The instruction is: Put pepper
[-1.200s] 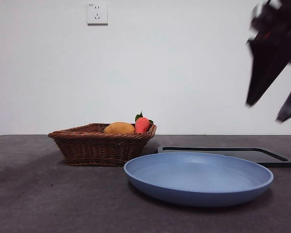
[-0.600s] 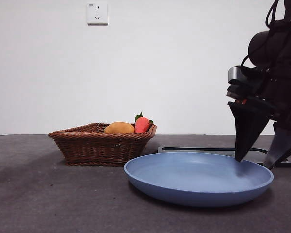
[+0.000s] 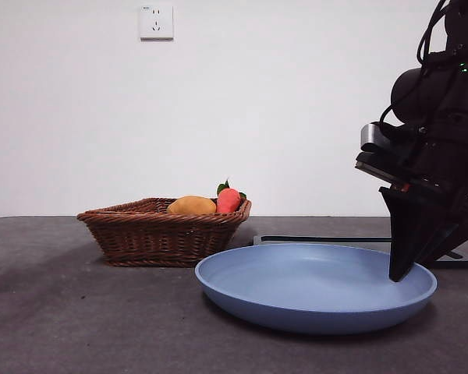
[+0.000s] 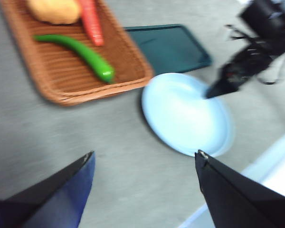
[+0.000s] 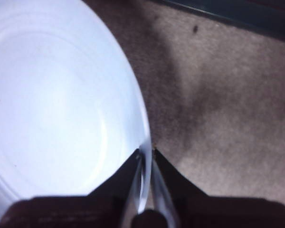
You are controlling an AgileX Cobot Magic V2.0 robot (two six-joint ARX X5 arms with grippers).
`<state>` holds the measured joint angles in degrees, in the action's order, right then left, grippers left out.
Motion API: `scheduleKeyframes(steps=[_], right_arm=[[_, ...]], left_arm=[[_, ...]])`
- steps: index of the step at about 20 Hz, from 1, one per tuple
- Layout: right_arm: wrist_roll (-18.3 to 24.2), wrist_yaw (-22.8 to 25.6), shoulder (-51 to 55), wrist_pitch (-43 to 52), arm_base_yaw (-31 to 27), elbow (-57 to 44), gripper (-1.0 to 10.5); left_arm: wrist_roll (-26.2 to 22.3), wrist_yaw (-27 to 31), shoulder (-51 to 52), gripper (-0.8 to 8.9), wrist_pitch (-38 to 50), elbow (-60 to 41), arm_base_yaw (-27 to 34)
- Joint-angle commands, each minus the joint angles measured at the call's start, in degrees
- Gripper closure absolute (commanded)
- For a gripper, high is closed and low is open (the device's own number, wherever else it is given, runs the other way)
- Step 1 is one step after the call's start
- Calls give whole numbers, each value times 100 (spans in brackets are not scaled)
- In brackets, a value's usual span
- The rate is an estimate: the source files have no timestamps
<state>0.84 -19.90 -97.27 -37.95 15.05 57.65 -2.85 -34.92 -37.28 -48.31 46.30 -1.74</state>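
Note:
The pepper point(image 4: 80, 52), glossy green and elongated, lies in the wicker basket point(image 4: 61, 80); in the front view the basket point(image 3: 164, 234) wall hides it. My right gripper point(image 3: 398, 273) is shut on the right rim of the blue plate point(image 3: 296, 288). The right wrist view shows its jaws point(image 5: 145, 154) pinching the plate's edge point(image 5: 52, 109). My left gripper point(image 4: 145, 152) is open and empty, high above the table, with the basket, the plate point(image 4: 185, 118) and the right gripper point(image 4: 213, 90) below it.
A yellow-orange fruit point(image 3: 192, 206) and a red-orange fruit with leaves point(image 3: 228, 201) lie in the basket beside the pepper. A black tray point(image 3: 359, 241) lies flat behind the plate. A socket point(image 3: 156, 22) is on the white wall.
My right gripper came down from the top right to the plate's right rim and shut on it. The plate shifted slightly to the left.

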Motion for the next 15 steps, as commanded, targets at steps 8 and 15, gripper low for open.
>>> scheduleKeyframes(steps=[8,15], right_arm=[[-254,77,1797,-822,-273,68,941],[-411,79,3842,-1316,-918,72,941]], left_arm=[[925,1047,-1209,451,831,595,-828],[1040,2409,-3580,451,1294,2133,-1891]])
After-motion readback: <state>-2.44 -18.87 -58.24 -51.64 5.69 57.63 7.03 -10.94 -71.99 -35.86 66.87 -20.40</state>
